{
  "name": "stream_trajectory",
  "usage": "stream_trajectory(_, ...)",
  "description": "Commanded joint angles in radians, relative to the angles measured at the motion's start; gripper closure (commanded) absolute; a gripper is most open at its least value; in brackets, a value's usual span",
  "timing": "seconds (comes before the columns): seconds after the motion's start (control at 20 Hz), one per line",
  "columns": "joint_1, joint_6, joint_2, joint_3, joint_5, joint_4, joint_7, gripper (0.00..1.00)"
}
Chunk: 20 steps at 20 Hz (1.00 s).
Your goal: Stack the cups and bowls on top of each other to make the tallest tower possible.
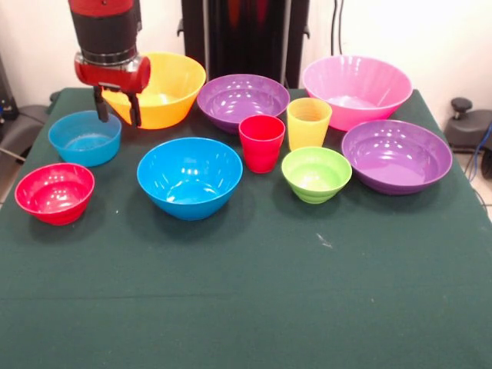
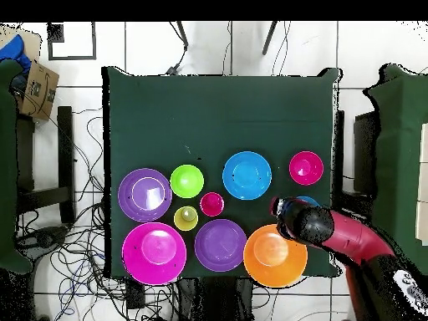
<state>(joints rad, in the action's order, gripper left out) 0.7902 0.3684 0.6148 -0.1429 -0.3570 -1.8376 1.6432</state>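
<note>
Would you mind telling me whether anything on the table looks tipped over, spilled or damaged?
Nothing stands out. The red cup and yellow cup stand upright, the bowls all sit open side up and apart, and nothing is stacked yet.

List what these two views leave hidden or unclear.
- Small blue bowl: in the overhead view the arm covers nearly all of it.
- Large yellow bowl: in the front view the gripper hides its left rim.
- Arm: upper part cut off by the front view's top edge.
</note>
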Motion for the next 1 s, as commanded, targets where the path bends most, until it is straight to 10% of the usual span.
stream_trajectory(0.05, -0.042, -0.065, -0.087, -0.026, -0.080, 0.077, 0.033, 0.00)
stream_trajectory(1.0, -0.065, -0.074, -0.139, 0.010, -0.153, 0.158, 0.029, 0.00)
